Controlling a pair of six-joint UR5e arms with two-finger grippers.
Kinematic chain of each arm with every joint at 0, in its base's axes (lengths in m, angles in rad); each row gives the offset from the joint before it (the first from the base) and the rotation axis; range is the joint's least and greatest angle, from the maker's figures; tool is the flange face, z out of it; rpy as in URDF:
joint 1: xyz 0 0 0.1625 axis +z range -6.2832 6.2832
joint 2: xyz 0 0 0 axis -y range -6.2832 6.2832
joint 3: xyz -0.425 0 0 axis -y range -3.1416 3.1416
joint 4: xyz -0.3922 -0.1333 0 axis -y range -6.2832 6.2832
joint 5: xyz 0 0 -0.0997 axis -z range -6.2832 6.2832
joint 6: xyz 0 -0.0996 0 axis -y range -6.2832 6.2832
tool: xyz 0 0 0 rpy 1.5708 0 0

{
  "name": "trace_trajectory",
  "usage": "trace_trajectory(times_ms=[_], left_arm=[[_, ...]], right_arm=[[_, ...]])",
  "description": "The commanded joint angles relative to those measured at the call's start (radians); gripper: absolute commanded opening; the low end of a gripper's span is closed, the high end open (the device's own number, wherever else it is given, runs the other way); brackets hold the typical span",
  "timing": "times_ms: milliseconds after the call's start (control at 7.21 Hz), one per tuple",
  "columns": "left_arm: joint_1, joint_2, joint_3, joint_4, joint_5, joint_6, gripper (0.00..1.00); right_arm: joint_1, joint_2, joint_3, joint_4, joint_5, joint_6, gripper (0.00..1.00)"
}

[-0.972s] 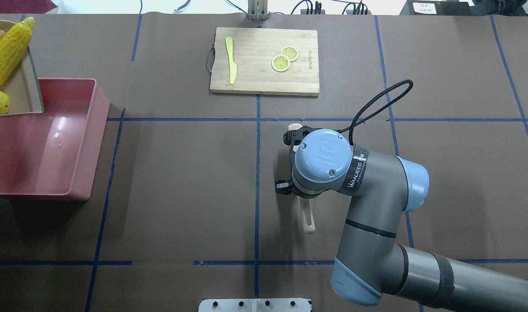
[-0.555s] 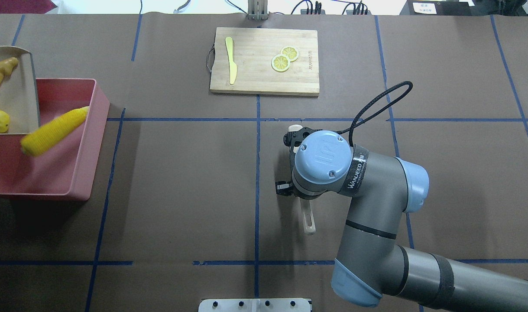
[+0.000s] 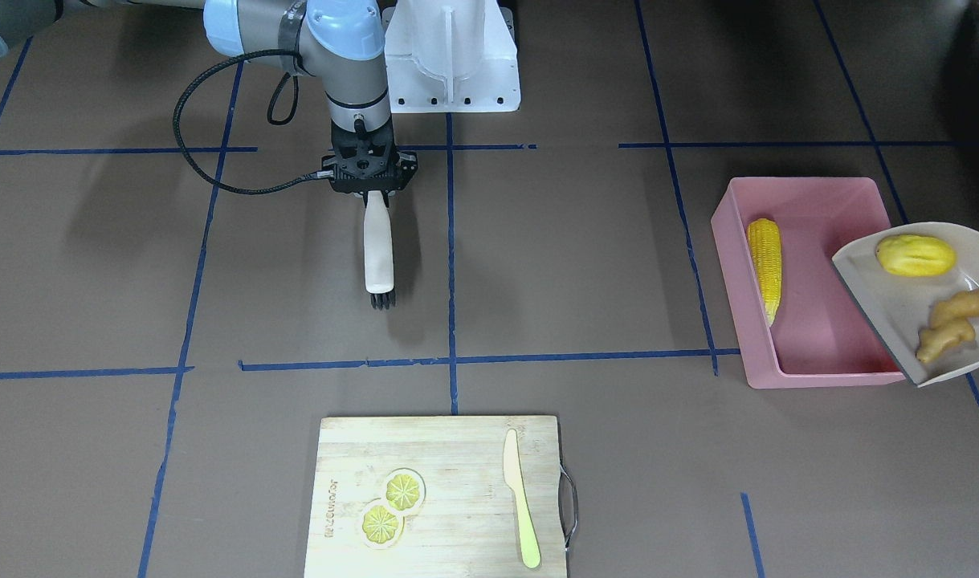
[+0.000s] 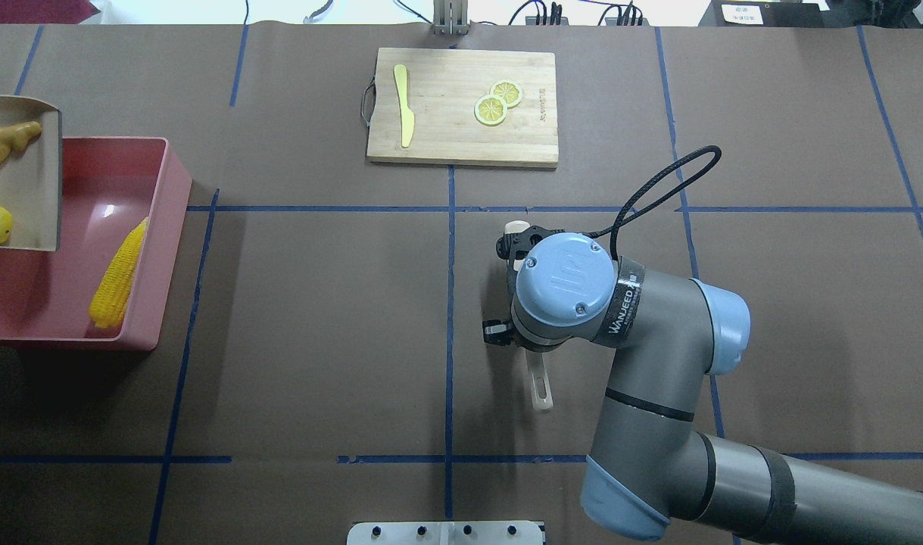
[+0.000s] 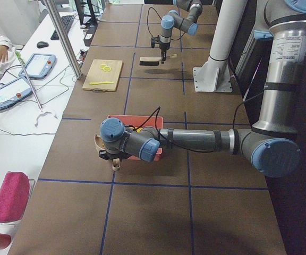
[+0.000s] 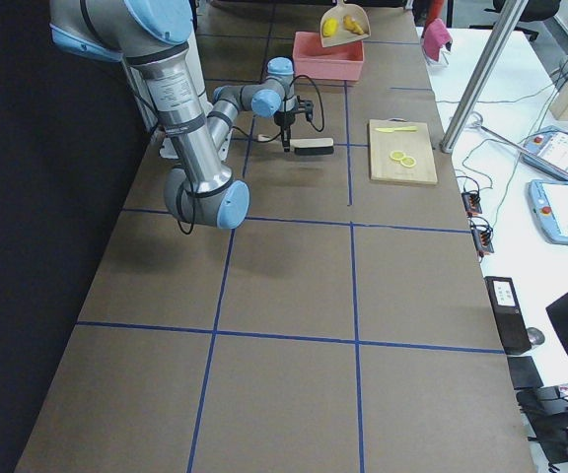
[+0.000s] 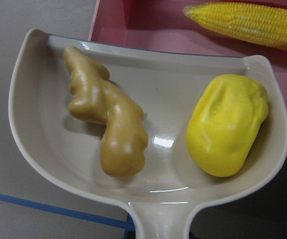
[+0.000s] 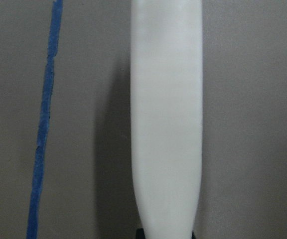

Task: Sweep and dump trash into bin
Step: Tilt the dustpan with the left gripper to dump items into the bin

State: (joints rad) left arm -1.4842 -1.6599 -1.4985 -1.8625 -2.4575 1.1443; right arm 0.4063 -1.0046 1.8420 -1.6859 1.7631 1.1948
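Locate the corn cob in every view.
Front-facing: corn cob in the bin, along its left wall.
Overhead: corn cob against the bin's right wall.
Exterior left: cannot tell; the left arm covers the bin.
Exterior right: not visible in the far bin.
Left wrist: top right, beyond the dustpan.
Right wrist: not in it.
Shared landmark: the pink bin.

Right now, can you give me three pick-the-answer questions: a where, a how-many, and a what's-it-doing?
1. Where is the corn? A on the table B in the dustpan C in the bin
2. How many lemon slices lie on the board? A one B two C four
3. What is the right pincer doing? A shut on the brush B open, empty C shut on the knife
Answers: C, it lies on the pink floor; B, two rounds show; A, it grips the white handle.
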Motion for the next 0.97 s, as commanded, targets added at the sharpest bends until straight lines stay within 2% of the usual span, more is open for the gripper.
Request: trace_trajectory(times_ms=[0, 139, 416, 833], left_arm=[[-0.002, -0.047, -0.003, 0.121, 0.002, 0.054, 0.0], [-0.004, -0.055, -0.009, 0.167, 0.002, 0.055, 0.0], [-0.031, -0.076, -0.09, 0.361, 0.005, 0.054, 0.0], [-0.019, -0.072, -0.147, 0.37, 0.176, 0.217, 0.0]], right_arm=[[-0.004, 0.0, 0.0, 0.0, -0.007, 0.0, 0.0], [-0.004, -0.002, 0.0, 0.002, -0.008, 0.0, 0.0], [-0.006, -0.006, 0.0, 0.002, -0.008, 0.0, 0.0], [-0.009, -0.008, 0.0, 0.002, -0.008, 0.002, 0.0]])
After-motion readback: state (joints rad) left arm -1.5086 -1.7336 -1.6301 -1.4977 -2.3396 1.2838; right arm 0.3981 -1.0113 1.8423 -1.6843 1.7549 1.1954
